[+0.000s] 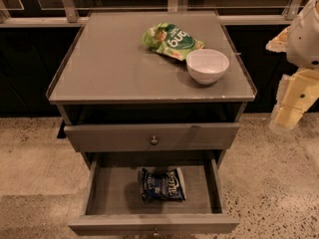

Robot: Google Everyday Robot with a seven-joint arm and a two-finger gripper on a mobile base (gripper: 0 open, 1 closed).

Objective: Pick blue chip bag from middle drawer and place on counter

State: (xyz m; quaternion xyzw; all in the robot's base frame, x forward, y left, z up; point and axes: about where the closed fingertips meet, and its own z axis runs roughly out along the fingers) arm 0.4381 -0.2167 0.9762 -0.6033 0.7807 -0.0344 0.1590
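Gripper [290,114] hangs off the counter's [114,66] right edge, at 3 o'clock from the cabinet, well apart from everything; wide open.

Blue chip bag [162,184] lies flat near the centre of the open middle drawer's [102,195] floor, touching neither side wall; the closed drawer [124,136] juts over it at 12 o'clock.

Handling guess: light, soft, crinkly foil, air-puffed; slippery skin, brittle contents, so go easy on the squeeze. Best hold is probably a top-down pinch across the bag's middle, or on its 3 o'clock crimped edge, coming in from 6 o'clock to miss the drawer above.

On the counter, green snack bag [172,40] sits at 1 o'clock, white bowl [207,65] at 3 o'clock; set down toward 9 o'clock.
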